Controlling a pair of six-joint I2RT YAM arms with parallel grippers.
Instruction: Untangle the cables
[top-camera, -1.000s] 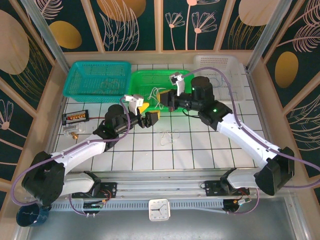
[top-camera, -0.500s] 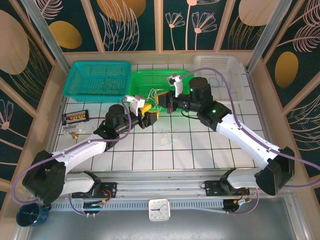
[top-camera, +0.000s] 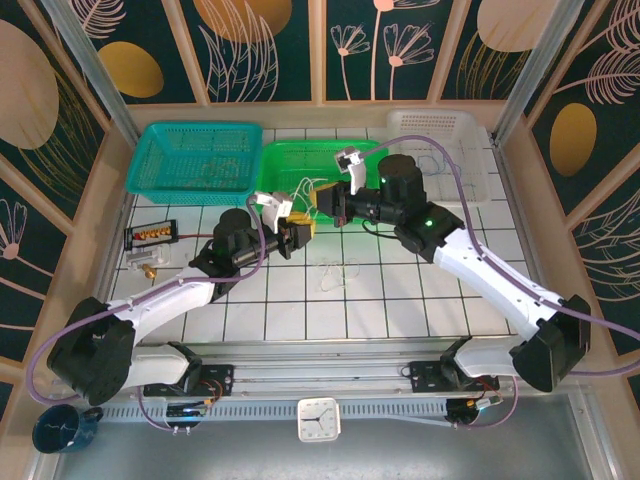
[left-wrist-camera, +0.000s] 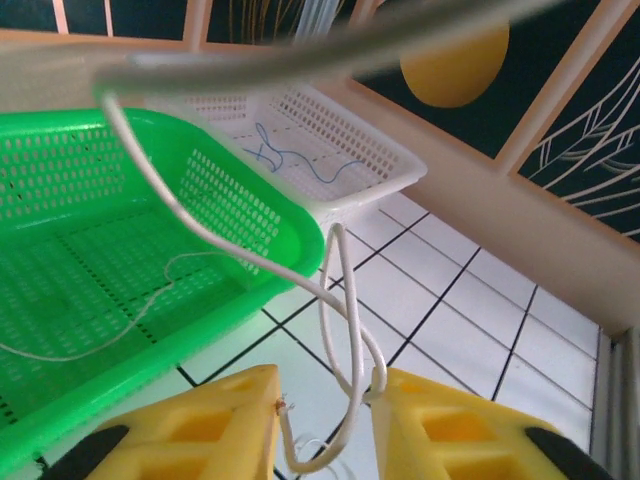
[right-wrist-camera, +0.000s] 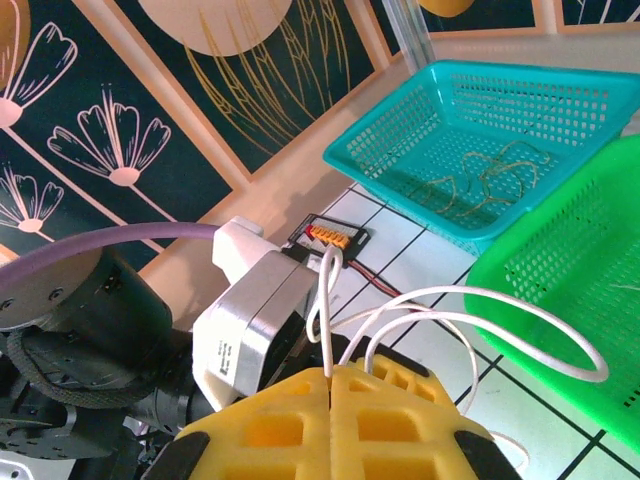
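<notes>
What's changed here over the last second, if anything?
The left gripper narrowed its jaws around the white cable, not yet pinching it. The right gripper, shut on that cable, shifted slightly left. The loose cables on the table stayed put.

Glossy grn plastic mesh basket (left-wrist-camera: 250, 215), smooth wht cable (left-wrist-camera: 321, 285), glossy wht tiled tbl (left-wrist-camera: 470, 330)

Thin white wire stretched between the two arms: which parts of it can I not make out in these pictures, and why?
- Left wrist view: the thin white wire drops between the jaws of the open left gripper and curves back up in plain view just above the bottom edge.
- Left wrist view: a blurred pale band crosses the top, too close to identify.
- Right wrist view: the wire's end is hidden inside the shut right gripper.
- Top view: the pale wire clump is too small to count strands.
</notes>
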